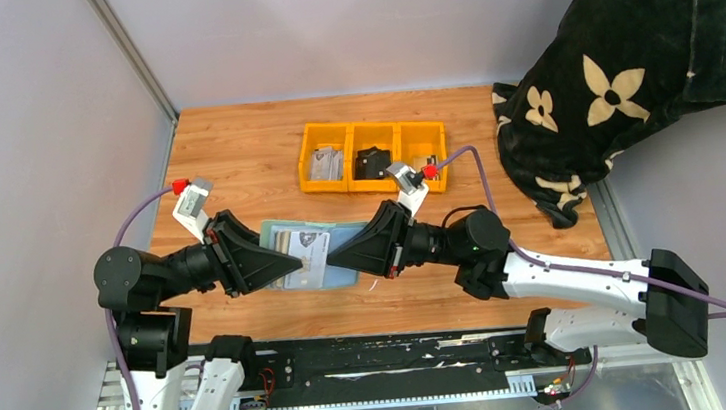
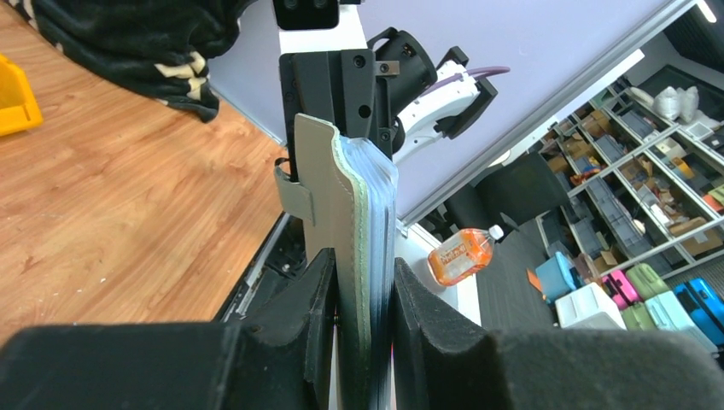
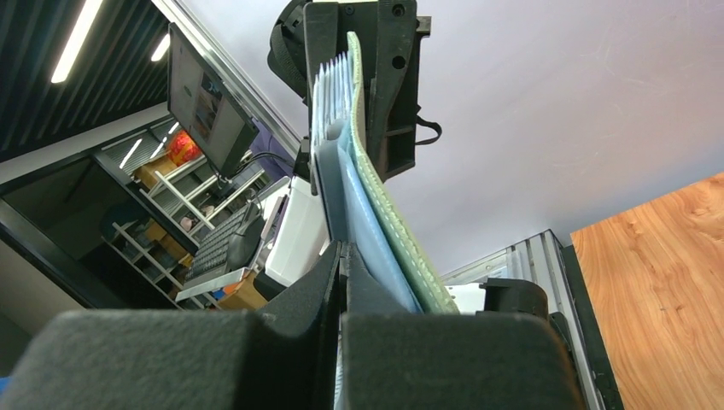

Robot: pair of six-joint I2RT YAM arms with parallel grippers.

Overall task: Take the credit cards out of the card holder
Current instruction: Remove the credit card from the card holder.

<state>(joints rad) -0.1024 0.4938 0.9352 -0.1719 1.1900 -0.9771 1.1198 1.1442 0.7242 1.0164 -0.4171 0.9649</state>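
The card holder (image 1: 344, 234) is open and held up off the table (image 1: 234, 157), over its near middle, stretched left to right between the two arms. A whitish card (image 1: 303, 249) shows on its inner face in the overhead view. The wrist views show it edge on: a green cover, a blue-grey lining and a thin stack of card edges.

The left gripper (image 1: 294, 262) is clamped on the left end, one finger on each face. The right gripper (image 1: 334, 258) comes in from the right with its fingers pressed together at the card's right edge. Whether they have pinched a card, the lining or nothing cannot be told.

The long axis runs from one gripper to the other, so a card would most likely slide out to the right. The right arm is the one placed to pull while the left arm holds firm.

There is open wood to the right and near side. The yellow bin (image 1: 371, 124) sits further back, and a black flowered blanket (image 1: 627, 69) fills the far right corner.
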